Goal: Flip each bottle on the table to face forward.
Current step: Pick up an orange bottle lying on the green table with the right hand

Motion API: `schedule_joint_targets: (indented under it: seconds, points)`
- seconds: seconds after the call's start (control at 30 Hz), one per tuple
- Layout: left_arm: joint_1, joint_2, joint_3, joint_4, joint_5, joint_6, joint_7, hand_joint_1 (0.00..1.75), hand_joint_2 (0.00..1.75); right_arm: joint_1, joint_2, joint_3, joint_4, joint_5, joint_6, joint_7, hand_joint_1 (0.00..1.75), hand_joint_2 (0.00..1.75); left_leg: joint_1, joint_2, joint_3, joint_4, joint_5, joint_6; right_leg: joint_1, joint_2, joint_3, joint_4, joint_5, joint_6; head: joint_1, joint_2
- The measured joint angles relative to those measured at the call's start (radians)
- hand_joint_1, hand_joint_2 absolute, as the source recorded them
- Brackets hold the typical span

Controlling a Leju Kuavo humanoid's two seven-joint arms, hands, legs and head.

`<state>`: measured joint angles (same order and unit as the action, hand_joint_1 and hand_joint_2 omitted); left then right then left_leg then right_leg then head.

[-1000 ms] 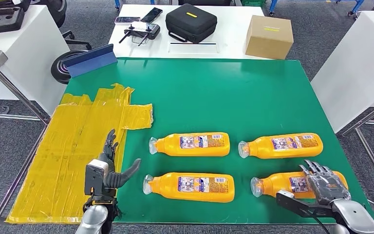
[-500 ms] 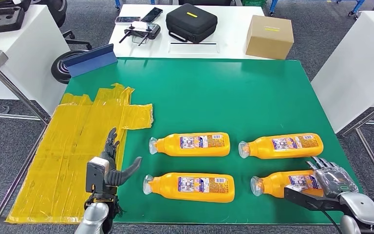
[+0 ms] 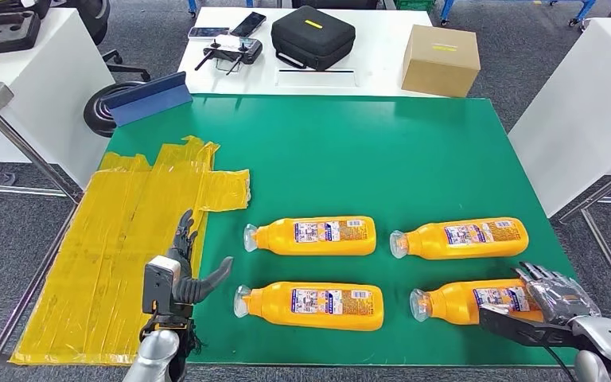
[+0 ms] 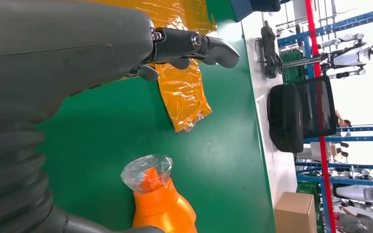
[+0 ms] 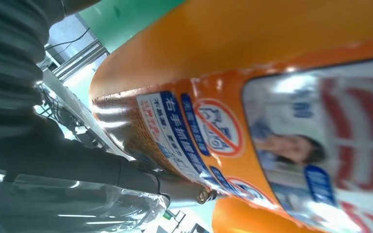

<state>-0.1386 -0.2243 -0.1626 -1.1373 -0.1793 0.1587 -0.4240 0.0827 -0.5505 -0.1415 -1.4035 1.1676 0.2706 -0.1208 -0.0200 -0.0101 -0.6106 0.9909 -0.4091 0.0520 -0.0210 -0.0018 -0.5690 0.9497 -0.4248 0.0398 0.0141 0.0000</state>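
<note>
Several orange bottles lie on their sides on the green table [image 3: 366,159], caps to the left: far left [image 3: 310,235], far right [image 3: 461,238], near left [image 3: 312,305] and near right [image 3: 457,302]. My right hand [image 3: 553,290] lies over the base end of the near right bottle, fingers spread across its top and thumb on the near side. In the right wrist view that bottle's label [image 5: 281,145] sits very close. My left hand [image 3: 179,274] stands open left of the near left bottle, whose clear cap [image 4: 147,171] lies below its fingers [image 4: 194,43].
A crumpled yellow plastic sheet [image 3: 119,239] covers the table's left side under my left hand. A blue block [image 3: 147,98] leans at the far left corner. Behind, a white table bears a black case [image 3: 312,36], a controller [image 3: 231,53] and a cardboard box [image 3: 439,60].
My right hand has slid to the right and lower along the near right bottle, toward its base end. The bottles and my left hand have stayed nearly still.
</note>
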Motion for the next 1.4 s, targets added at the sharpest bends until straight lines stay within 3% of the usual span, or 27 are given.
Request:
schedule_joint_targets:
  seconds: [0.33,0.77,0.9,1.07,1.4]
  points:
    - [-0.009,0.001,-0.004,0.034,0.015,0.010,-0.025,0.00,1.75,-0.015,-0.067,0.026,0.050,-0.066,0.020,-0.035,0.02,1.75,0.000,0.000,0.000,0.000,0.000,0.000,0.000,0.000,0.000,0.000,0.000,0.000,0.000,0.000]
    - [-0.024,0.002,-0.017,0.074,0.022,0.012,-0.033,0.00,1.75,-0.052,-0.086,0.069,0.103,-0.077,0.019,-0.036,0.02,1.75,0.000,0.000,0.000,0.000,0.000,0.000,0.000,0.000,0.000,0.000,0.000,0.000,0.000,0.000]
    - [-0.025,0.002,-0.020,0.078,0.022,0.012,-0.033,0.00,1.75,-0.055,-0.090,0.075,0.106,-0.077,0.017,-0.038,1.66,1.75,0.000,0.000,0.000,0.000,0.000,0.000,0.000,0.000,0.001,0.000,0.000,0.000,0.000,0.000]
    - [-0.025,0.003,-0.020,0.079,0.032,0.025,-0.038,0.00,1.75,-0.100,-0.072,0.119,0.130,-0.071,-0.051,-0.094,1.71,1.75,0.000,0.004,0.001,0.000,0.000,0.000,0.001,0.003,0.001,0.000,0.000,0.000,0.000,0.000]
    - [-0.024,0.005,-0.020,0.078,0.039,0.029,-0.036,0.00,1.75,-0.178,-0.036,0.244,0.165,-0.081,-0.113,-0.072,1.72,1.75,0.002,0.007,0.008,0.000,-0.001,0.000,0.002,0.007,0.006,0.000,0.001,0.000,0.000,0.000]
